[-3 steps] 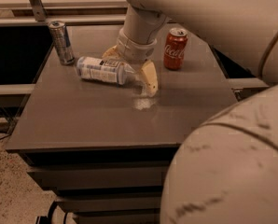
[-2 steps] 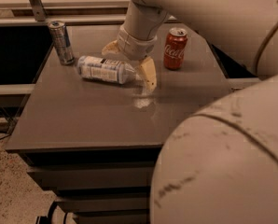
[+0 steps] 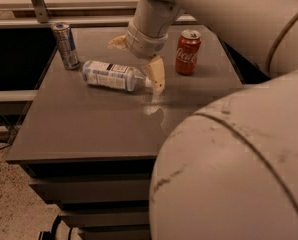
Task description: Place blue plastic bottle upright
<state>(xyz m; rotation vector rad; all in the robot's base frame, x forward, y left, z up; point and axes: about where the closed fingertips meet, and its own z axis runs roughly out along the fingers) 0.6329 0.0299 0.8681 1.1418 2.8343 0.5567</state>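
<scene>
The blue plastic bottle [image 3: 111,75] is seen lying on its side on the dark table [image 3: 99,121], in the half nearer the far edge, with its white cap turned toward the right edge and its base toward the left. The hand [image 3: 135,65] is held low over the cap end of the bottle. Its two tan fingers [image 3: 156,75] are spread wide apart - one is set just beside the cap on the near side, the other is raised behind the bottle toward the far edge - and nothing is gripped between them. A slim silver-blue can [image 3: 66,45] is stood upright by the far left corner, close to the bottle's base. A red Coca-Cola can [image 3: 187,52] is stood upright near the far edge, toward the right.
</scene>
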